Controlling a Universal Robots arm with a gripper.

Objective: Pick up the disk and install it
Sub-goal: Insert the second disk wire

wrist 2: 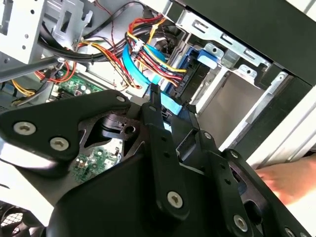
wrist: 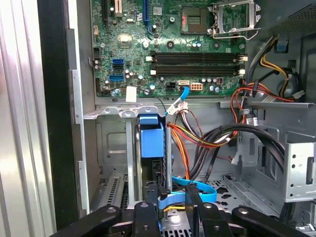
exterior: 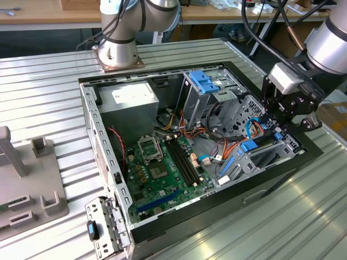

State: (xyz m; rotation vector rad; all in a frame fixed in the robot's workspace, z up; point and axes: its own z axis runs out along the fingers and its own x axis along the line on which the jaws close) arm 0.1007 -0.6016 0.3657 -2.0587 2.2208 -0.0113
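1. Blue marks the disk [wrist: 151, 140]: in the first wrist view its carrier frame stands on edge in a bay of the open case [wrist: 59, 148], straight ahead of the claw [wrist: 173, 197], just past the fingertips.
2. The claw's two thin black fingers [wrist: 193, 200] flank the near end of the disk; in the second wrist view a fingertip [wrist 2: 154, 94] reaches to the blue frame [wrist 2: 170, 104]. Whether it touches cannot be told.
3. The gap between the fingers looks narrow, about the thickness of the disk's edge. Whether they actually clamp it I cannot tell.
4. The disk's long axis runs away from the claw, in line with the fingers, down into the bay; so any push or pull would go along that line.
5. In the exterior view the claw [exterior: 284, 122] hangs over the drive cage [exterior: 255, 157] at the case's corner, with orange, red and blue cables [wrist: 197, 138] close beside the fingers.
6. A hand [wrist 2: 289, 180] rests outside the case wall in the second wrist view, near the claw.
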